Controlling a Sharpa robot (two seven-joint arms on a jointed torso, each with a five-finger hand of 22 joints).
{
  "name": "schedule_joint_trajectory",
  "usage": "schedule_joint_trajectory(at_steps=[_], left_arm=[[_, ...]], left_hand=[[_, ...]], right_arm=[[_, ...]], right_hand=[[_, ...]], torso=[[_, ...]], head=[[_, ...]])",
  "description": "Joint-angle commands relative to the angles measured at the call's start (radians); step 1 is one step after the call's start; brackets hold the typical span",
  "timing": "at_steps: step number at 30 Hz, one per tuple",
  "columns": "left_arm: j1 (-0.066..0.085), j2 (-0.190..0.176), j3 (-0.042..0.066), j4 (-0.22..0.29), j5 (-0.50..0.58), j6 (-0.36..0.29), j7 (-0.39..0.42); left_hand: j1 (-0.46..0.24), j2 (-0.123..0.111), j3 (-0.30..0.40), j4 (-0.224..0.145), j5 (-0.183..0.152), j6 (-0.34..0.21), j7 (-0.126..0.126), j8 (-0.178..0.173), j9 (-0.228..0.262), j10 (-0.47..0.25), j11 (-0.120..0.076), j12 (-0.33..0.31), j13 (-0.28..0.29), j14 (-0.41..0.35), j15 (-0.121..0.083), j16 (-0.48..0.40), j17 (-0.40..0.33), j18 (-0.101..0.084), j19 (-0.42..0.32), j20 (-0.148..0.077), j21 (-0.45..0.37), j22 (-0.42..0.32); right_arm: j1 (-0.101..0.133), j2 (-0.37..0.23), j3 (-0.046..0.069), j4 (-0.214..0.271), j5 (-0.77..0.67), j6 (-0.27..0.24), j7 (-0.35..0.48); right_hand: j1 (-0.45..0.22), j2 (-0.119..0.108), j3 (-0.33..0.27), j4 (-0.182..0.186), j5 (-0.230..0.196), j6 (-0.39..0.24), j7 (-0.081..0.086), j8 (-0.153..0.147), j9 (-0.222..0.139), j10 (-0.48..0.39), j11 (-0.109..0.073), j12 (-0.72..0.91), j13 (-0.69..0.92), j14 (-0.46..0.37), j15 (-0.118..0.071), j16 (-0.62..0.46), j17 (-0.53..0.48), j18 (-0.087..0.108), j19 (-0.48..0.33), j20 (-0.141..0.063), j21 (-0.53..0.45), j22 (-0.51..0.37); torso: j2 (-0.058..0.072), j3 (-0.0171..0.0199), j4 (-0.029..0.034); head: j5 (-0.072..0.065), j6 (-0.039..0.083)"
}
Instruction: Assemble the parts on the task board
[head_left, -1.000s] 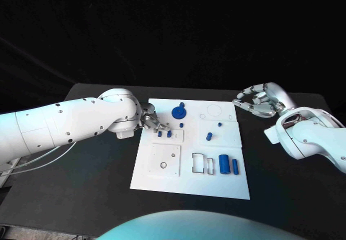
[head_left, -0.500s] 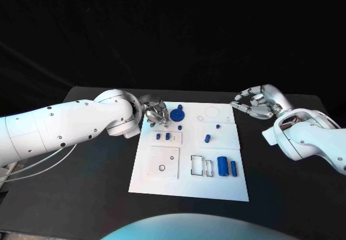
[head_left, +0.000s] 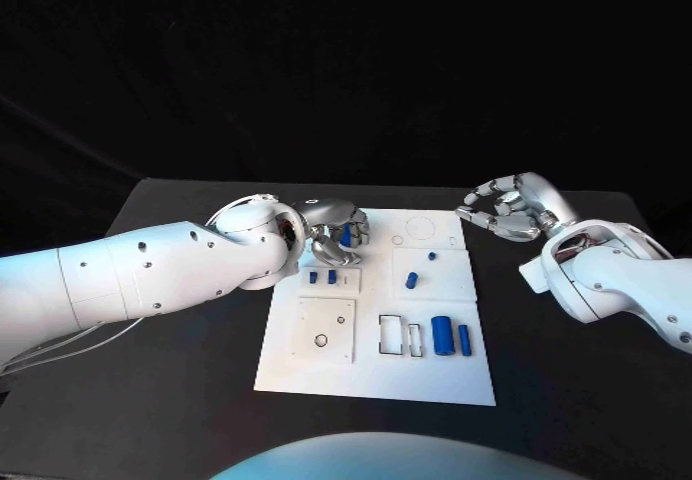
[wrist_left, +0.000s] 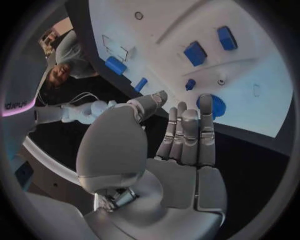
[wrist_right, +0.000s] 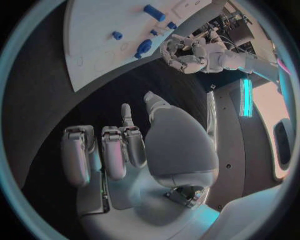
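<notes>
While your left hand (head_left: 329, 228) hangs over the far left corner of the white rectangular task board (head_left: 378, 370), you can see in the left wrist view that its silver fingers (wrist_left: 187, 131) lie straight and side by side, holding nothing, with the thumb set apart from them. Just under that hand a round blue toothed disc (head_left: 351, 234) lies flat on the board, partly hidden in the head view. Nearer you than the disc, two short blue blocks (head_left: 323, 275) stand side by side on the board's left half, their long axes running from the near edge toward the far edge. Toward the board's middle a small blue peg (head_left: 413, 279) lies with its long axis tilted slightly from that same near-to-far line, and a smaller blue stub (head_left: 430, 255) sits just beyond it. Close to the board's near right part, two blue cylinders (head_left: 451, 335) lie parallel, both pointing near to far, beside a pair of black-outlined rectangular slots (head_left: 402, 334). Beyond the board's far right corner, over the black table (head_left: 188, 400), your right hand (head_left: 508, 207) hovers with its fingers curled inward on nothing.
</notes>
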Motion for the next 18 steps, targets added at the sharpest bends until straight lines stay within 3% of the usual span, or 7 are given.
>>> schedule_joint_trajectory(at_steps=[1,7,18], left_arm=[[-0.002,0.018,-0.003,-0.019,-0.2,0.027,0.05],[-0.003,0.039,-0.006,-0.036,-0.258,0.056,0.026],[-0.003,0.073,-0.007,-0.084,-0.281,0.084,0.007]], left_hand=[[-0.001,-0.005,-0.008,0.0,-0.003,0.034,0.008,-0.02,-0.022,-0.003,0.001,-0.017,-0.035,0.04,-0.002,0.047,0.033,0.008,0.045,-0.001,0.07,0.035],[-0.002,-0.008,-0.017,-0.001,-0.003,0.066,0.004,-0.059,-0.052,0.009,-0.008,-0.038,-0.084,0.108,-0.011,0.114,0.077,-0.023,0.163,-0.009,0.282,0.093],[-0.005,0.0,-0.022,0.004,-0.004,0.088,0.014,-0.075,-0.063,0.011,-0.01,-0.057,-0.114,0.117,-0.014,0.125,0.071,-0.031,0.19,-0.013,0.341,0.103]], right_arm=[[-0.001,0.001,0.0,0.0,-0.004,0.004,0.01],[-0.002,0.003,0.0,-0.001,-0.004,0.005,0.01],[-0.002,0.004,0.0,-0.001,-0.004,0.005,0.01]], right_hand=[[-0.011,0.0,-0.001,0.002,0.003,-0.007,0.001,0.003,0.002,0.044,-0.004,-0.007,0.196,0.104,-0.006,0.004,0.263,0.002,0.069,-0.004,-0.007,0.242],[-0.011,0.0,-0.001,0.002,0.003,-0.007,0.001,0.003,0.002,0.044,-0.004,-0.007,0.196,0.104,-0.006,0.004,0.263,0.002,0.069,-0.004,-0.007,0.242],[-0.01,0.0,0.0,0.002,0.004,-0.008,0.001,0.003,0.003,0.045,-0.004,-0.005,0.197,0.104,-0.006,0.004,0.263,0.001,0.07,-0.004,-0.005,0.243]], torso=[[-0.001,0.0005,0.0006],[0.0,0.0012,-0.0013],[0.0,0.0018,-0.0011]], head=[[-0.004,0.002],[-0.004,0.002],[-0.002,0.001]])
